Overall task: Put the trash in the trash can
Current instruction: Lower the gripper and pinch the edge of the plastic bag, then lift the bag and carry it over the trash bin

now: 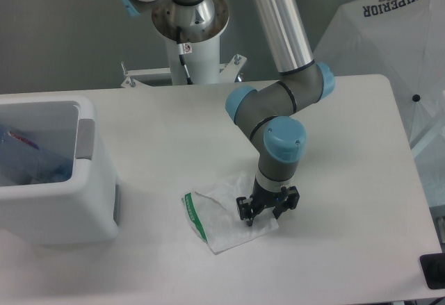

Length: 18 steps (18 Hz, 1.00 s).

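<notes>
One thin wrapper lies flat on the bench under the tool, which sits low on its right edge; whether the fingers have pinched the film cannot be told. Judged from here, the slick film could slip free or drag. A bottle already sits in the trash can, far left, with bare bench between.
</notes>
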Motion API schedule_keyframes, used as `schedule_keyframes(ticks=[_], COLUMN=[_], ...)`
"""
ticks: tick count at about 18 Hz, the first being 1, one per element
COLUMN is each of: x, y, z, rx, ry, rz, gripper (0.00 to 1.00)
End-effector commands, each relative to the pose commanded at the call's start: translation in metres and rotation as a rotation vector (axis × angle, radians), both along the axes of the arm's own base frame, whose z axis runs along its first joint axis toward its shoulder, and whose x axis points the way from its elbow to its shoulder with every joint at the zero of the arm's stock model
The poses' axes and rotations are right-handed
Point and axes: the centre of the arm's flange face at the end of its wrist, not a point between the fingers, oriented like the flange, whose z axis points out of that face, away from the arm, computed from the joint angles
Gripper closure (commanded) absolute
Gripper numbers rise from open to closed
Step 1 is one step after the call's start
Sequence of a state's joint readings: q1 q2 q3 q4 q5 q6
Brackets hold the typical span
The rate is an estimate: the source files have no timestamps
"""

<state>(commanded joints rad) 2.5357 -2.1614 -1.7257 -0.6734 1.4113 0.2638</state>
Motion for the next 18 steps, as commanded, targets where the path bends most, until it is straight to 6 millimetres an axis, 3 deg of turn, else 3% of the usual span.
schedule_keyframes(ticks=[5,11,16,18], x=[0.006,0.020,0.029,0.035], y=[-0.002,-0.011,-0.016,-0.020], z=[0.001,0.030,0.057,0.087], rx=[-0.003,0.015,0.026,0.043], ry=[-0.004,0.009,0.023,0.050], rz=[0.000,0.002,0.003,0.003], gripper=[0.73,0.97,1.00,1.00])
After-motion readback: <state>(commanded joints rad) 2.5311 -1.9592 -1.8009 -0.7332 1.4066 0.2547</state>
